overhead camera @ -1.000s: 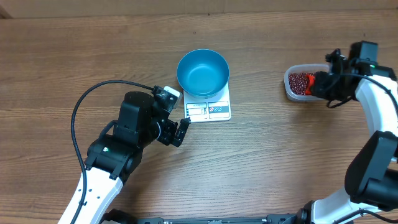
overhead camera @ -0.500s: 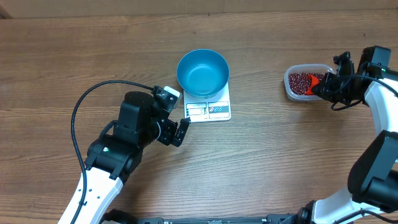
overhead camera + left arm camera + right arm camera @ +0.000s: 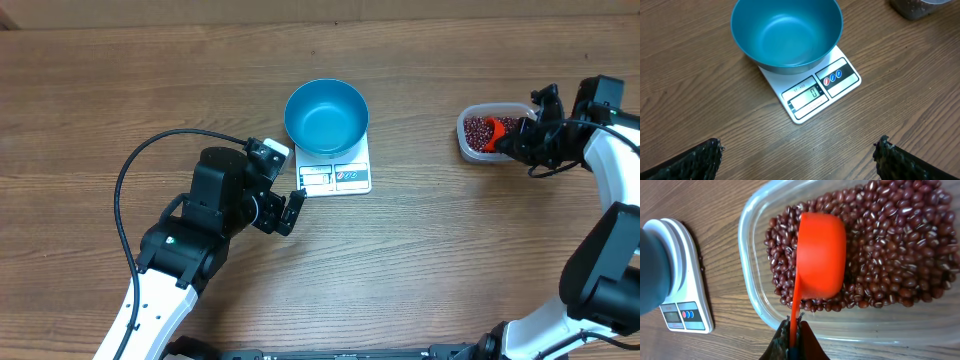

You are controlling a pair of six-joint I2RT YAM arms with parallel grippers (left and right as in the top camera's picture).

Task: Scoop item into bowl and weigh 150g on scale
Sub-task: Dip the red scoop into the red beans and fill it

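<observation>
Just beyond the right claw [image 3: 793,336], beans [image 3: 890,255] fill the tub [image 3: 751,270].

Both arms are white shells joined by chunky black housings. The left arm [image 3: 160,290] has a small green dot [image 3: 170,239] on one black block, and a thin black cable [image 3: 119,195] loops beside it. The left gripper [image 3: 284,188] is black with a white box [image 3: 266,152] on top. Its fingers [image 3: 692,162] look rough and pimpled. The right arm [image 3: 606,160] trails loose black wires [image 3: 545,166].
</observation>
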